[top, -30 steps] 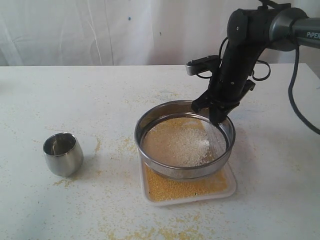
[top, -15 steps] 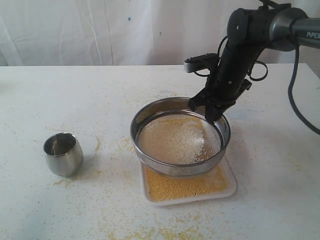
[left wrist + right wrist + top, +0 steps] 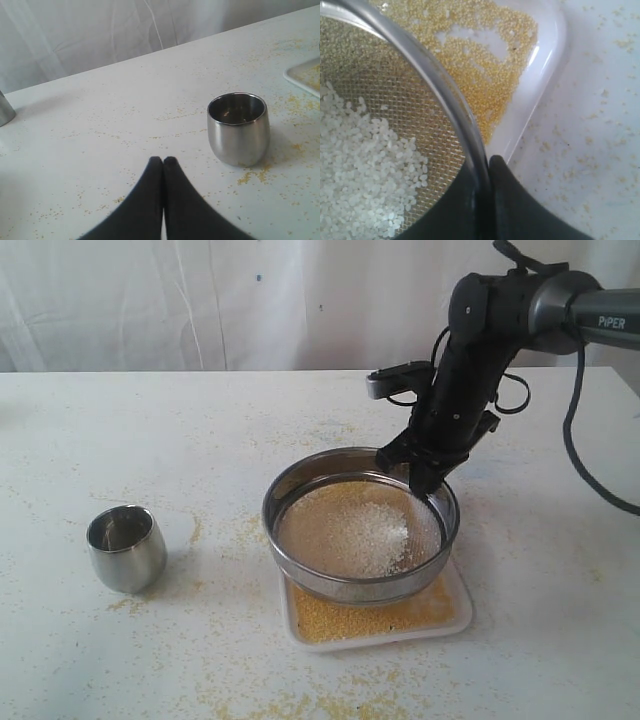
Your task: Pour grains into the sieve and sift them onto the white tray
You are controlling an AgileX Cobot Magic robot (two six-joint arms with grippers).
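Your right gripper (image 3: 425, 476) is clamped on the far rim of the sieve (image 3: 300, 575); the right wrist view shows the steel rim pinched between the two dark fingers (image 3: 520, 210), one inside the ring and one outside.

The sieve sits over the white tray (image 3: 380, 636) and covers most of it, leaving the tray's near edge and corners exposed. You cannot tell from these views whether the sieve rests on the tray or is held just above it.

The grains (image 3: 355, 530) are split. The coarser whitish ones lie on the mesh inside the sieve, and the fine yellow ones are spread across the tray floor beneath. Loose yellow grains are scattered on the table (image 3: 150, 420) around the tray.

Your left gripper (image 3: 163, 161) has its fingers pressed together with nothing between them. It hangs above the table near the steel cup (image 3: 238, 129) without touching it. The cup stands upright, well apart from the tray, with a few grains beside its base.
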